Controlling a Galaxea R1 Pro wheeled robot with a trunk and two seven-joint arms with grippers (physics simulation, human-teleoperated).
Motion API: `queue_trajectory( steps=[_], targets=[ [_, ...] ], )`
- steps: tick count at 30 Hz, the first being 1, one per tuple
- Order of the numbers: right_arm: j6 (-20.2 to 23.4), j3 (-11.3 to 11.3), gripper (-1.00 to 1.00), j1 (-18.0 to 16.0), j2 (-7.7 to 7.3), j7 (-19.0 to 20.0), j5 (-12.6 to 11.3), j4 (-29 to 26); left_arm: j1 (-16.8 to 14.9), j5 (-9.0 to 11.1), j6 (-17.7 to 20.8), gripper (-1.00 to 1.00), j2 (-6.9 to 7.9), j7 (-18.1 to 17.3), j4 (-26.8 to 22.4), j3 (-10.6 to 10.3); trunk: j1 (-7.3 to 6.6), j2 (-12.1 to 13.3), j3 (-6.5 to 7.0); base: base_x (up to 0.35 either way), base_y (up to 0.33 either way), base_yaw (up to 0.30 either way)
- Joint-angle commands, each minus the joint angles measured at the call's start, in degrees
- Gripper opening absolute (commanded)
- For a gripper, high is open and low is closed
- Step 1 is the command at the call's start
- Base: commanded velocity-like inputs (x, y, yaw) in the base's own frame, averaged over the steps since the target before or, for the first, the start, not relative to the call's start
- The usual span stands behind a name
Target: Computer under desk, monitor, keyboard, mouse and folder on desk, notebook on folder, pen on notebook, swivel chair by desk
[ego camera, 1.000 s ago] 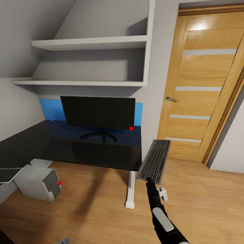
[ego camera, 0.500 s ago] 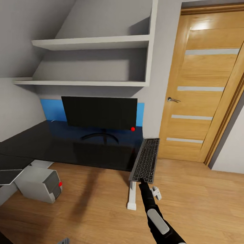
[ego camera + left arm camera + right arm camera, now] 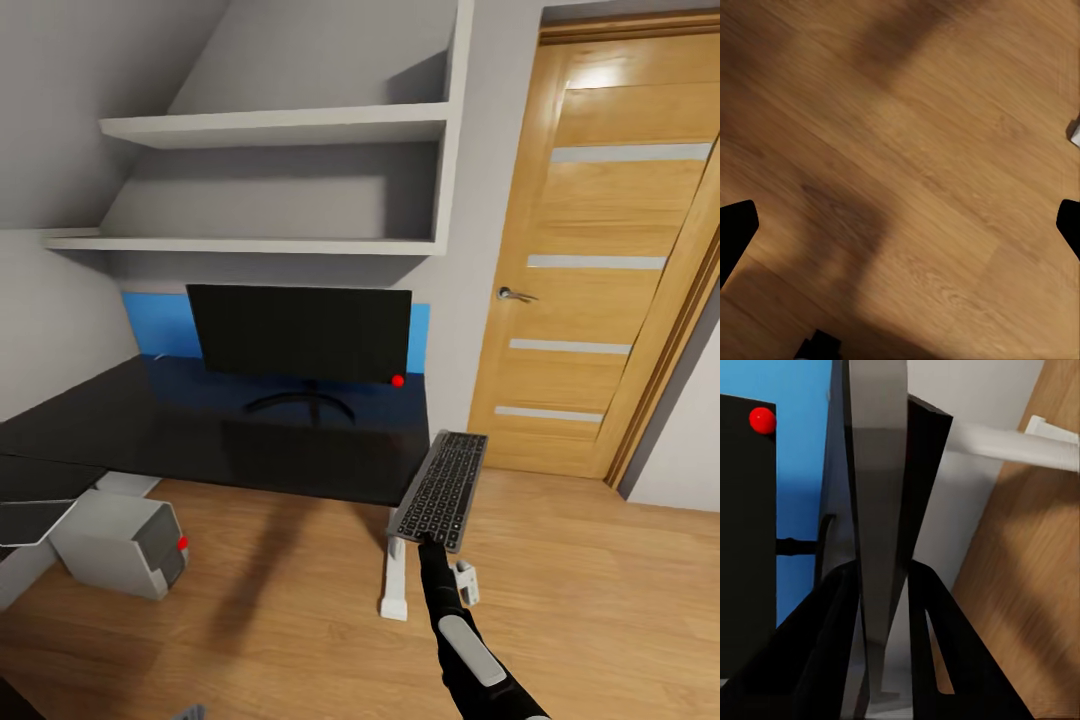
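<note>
Keyboard [image 3: 441, 489] nearer desk [image 3: 200, 440] vs. before

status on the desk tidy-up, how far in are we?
Early. Done: monitor stands on the desk; computer sits on the floor beneath it. In hand: right gripper holds the keyboard in the air at the desk's right end, not yet set down. Left gripper is open over bare floor. Mouse, folder, notebook, pen and chair remain.

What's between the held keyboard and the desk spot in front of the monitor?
Nothing visible. The right gripper holds the keyboard off the desk beyond its right end, over the floor. The black top between that edge and the monitor is bare; only the monitor's foot stands farther back.
</note>
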Motion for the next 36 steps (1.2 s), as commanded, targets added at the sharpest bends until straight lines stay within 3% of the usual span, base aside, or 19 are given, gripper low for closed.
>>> queue_trajectory(
  steps=[1, 11, 16, 20, 36],
  targets=[
    [-0.07, 0.26, -1.00, -0.06, -0.03, 0.44, -0.65, 0.06, 0.00, 0.35, 0.14, 1.00, 0.06, 0.42, -0.12, -0.14, 0.00, -0.03, -0.05, 0.000, 0.044, 0.000],
    [1.07, -0.02, -1.00, -0.06, -0.03, 0.51, -0.70, 0.06, 0.00, 0.25, 0.14, 1.00, 0.06, 0.42, -0.03, -0.16, 0.00, -0.03, -0.05, 0.045, 0.104, 0.000],
    [1.05, -0.11, -1.00, -0.06, -0.03, 0.57, -0.74, 0.06, 0.00, -3.09, 0.12, 1.00, -0.04, 0.49, 0.35, -0.30, 0.00, -0.03, -0.05, 0.159, 0.002, 0.000],
    [1.05, -0.15, -1.00, -0.06, -0.03, 0.69, -0.68, -0.05, 0.00, -3.78, 0.08, 1.00, -0.10, 0.46, 0.78, -0.29, 0.00, -0.03, -0.05, 0.052, 0.028, 0.000],
    [0.95, -0.20, -1.00, -0.06, -0.13, 0.89, -0.66, -0.11, 0.00, -3.57, 0.14, 1.00, -0.02, 0.41, -0.42, -0.12, 0.22, -0.44, -0.23, 0.037, 0.026, 0.000]
  ],
)
